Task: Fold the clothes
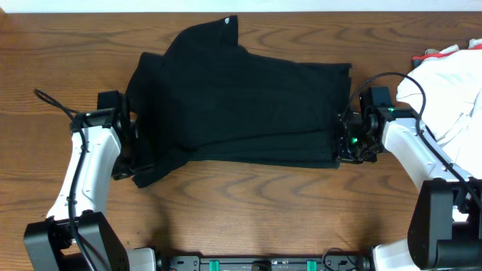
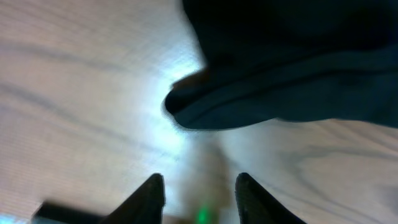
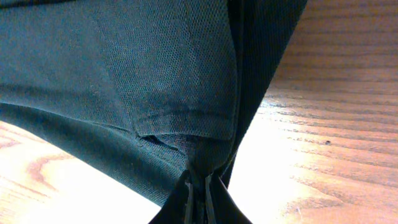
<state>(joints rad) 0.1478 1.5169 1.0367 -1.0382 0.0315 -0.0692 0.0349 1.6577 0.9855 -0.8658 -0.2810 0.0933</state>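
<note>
Shirt (image 1: 241, 105) lies mid-frame in overhead view, on table (image 1: 248, 218). Long axis runs left–right, w/ a peak poking to top centre; can't tell which end is collar. Looks soft, light, limp, so it'll prob. sag & drag; best taken by hems/corners. Right gripper (image 3: 200, 193) is clamped on shirt's right edge. Left gripper (image 2: 199, 193) stands apart, empty, just by lower-left corner.

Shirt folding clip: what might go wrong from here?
The left gripper is open and holds nothing, while the right gripper pinches the edge of the black shirt; pulling from one side alone would likely skew the fold.
Its bunched left edge lies ahead of those fingers; a regrasp may catch only some layers.
The white cloth heap beside the right arm might snag.
</note>
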